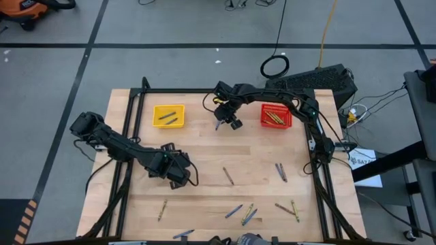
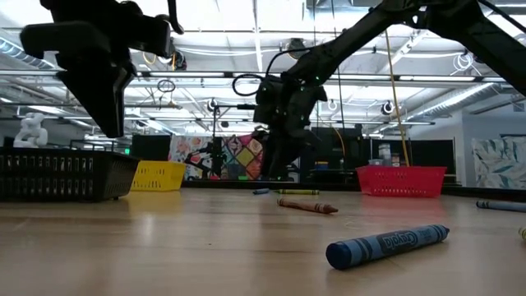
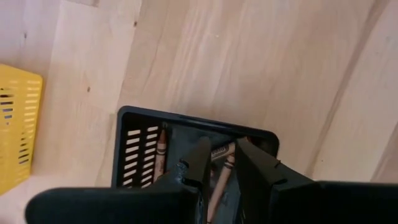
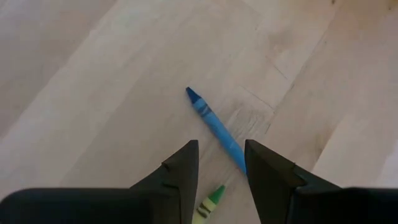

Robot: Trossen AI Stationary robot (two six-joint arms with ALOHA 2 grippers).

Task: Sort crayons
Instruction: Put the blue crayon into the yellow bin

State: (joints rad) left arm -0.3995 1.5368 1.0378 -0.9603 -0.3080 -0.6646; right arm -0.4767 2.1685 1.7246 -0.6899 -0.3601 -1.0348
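We see a lab or workshop hall: grey floor (image 1: 170, 61) marked with black tape lines, cables (image 1: 320, 34) trailing beyond the table (image 1: 204, 156), ceiling beams (image 2: 460, 74) and strip lights overhead

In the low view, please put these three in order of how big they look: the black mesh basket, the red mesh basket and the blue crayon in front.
1. The black mesh basket, partly cut off by the picture's edge.
2. The blue paper-wrapped crayon; it looks big only because it lies nearest the camera.
3. The red mesh basket, not as long as the crayon but thicker, so this rank is unsure.
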